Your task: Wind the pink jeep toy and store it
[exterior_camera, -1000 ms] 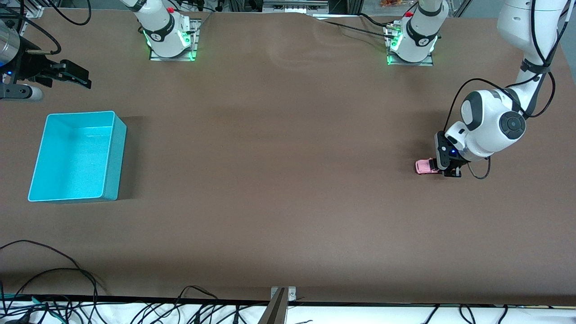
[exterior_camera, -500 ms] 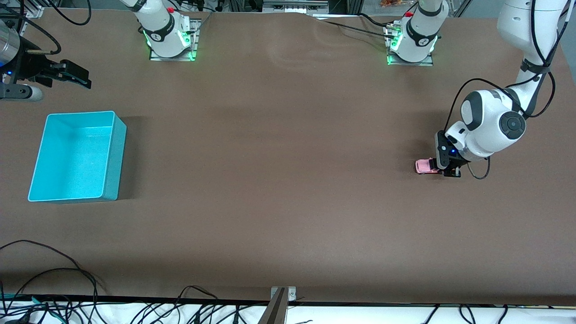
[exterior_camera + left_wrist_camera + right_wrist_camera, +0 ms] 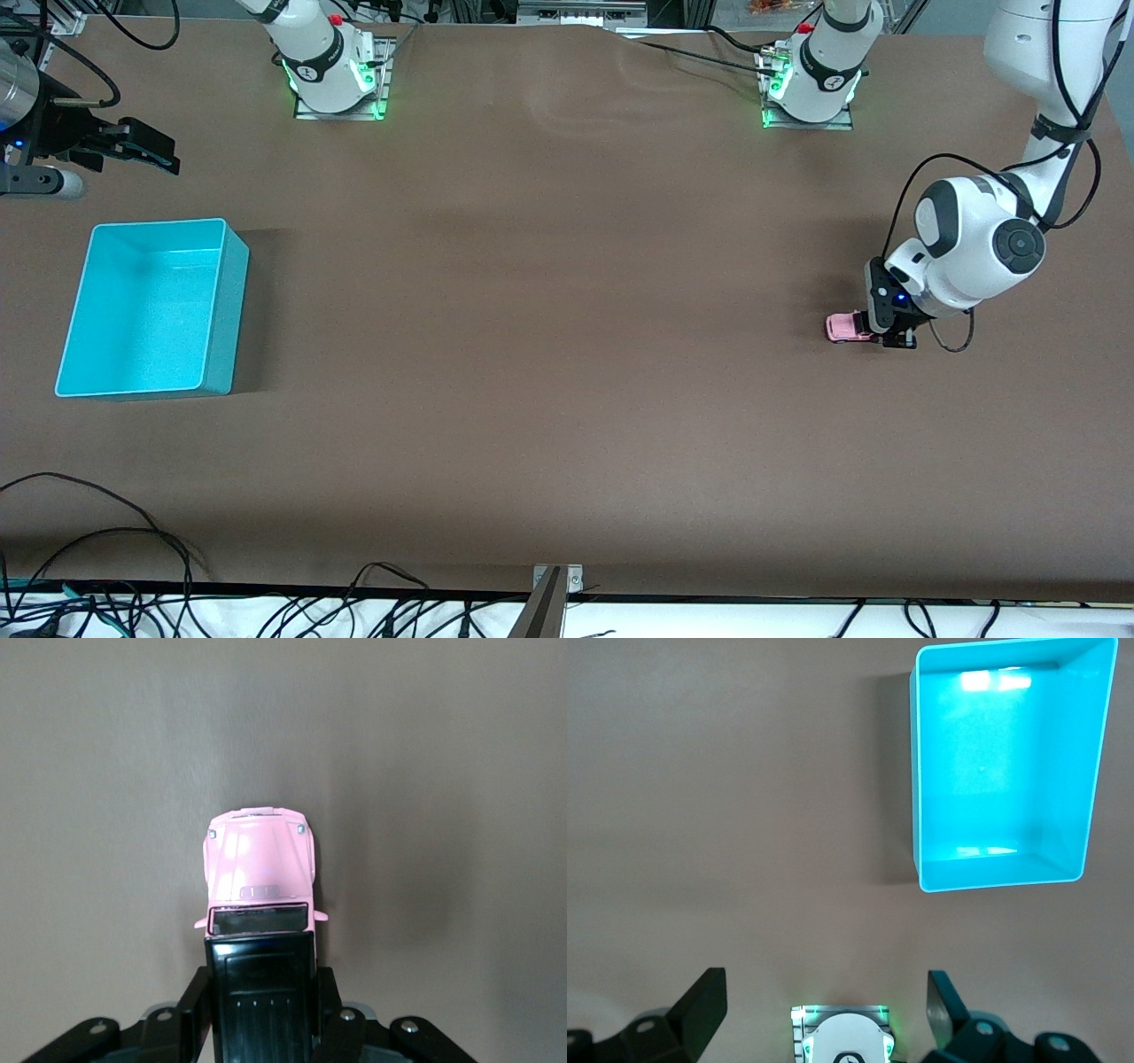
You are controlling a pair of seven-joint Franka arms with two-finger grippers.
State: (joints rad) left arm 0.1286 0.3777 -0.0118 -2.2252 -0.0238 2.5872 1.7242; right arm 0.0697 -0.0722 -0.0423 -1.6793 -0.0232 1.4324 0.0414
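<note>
Left gripper (image 3: 891, 338) down at the brown counter (image 3: 567, 354) near the left arm's end, clamped on the black rear roof of the pink jeep toy (image 3: 846, 327). Jeep resting on its wheels on the counter, pink hood pointing toward the right arm's end. In the left wrist view, black fingers (image 3: 197, 997) pressed against both sides of the jeep's (image 3: 260, 921) black rear section, pink hood and windshield poking out ahead of them, bare counter all around. Right gripper (image 3: 146, 152) up in the air at the right arm's end, over the counter edge just past the turquoise bin (image 3: 226, 301), waiting, jaws spread wide and holding nothing. In the right wrist view, its two dark fingers (image 3: 700, 1003) set far apart, with the bin (image 3: 1001, 875) seen from above, nothing inside, and a green-lit arm base (image 3: 843, 1038) between the fingers. Bin sitting upright on the counter, well apart from the jeep. Black cables (image 3: 106, 549) bunched along the counter edge nearest the front camera.
</note>
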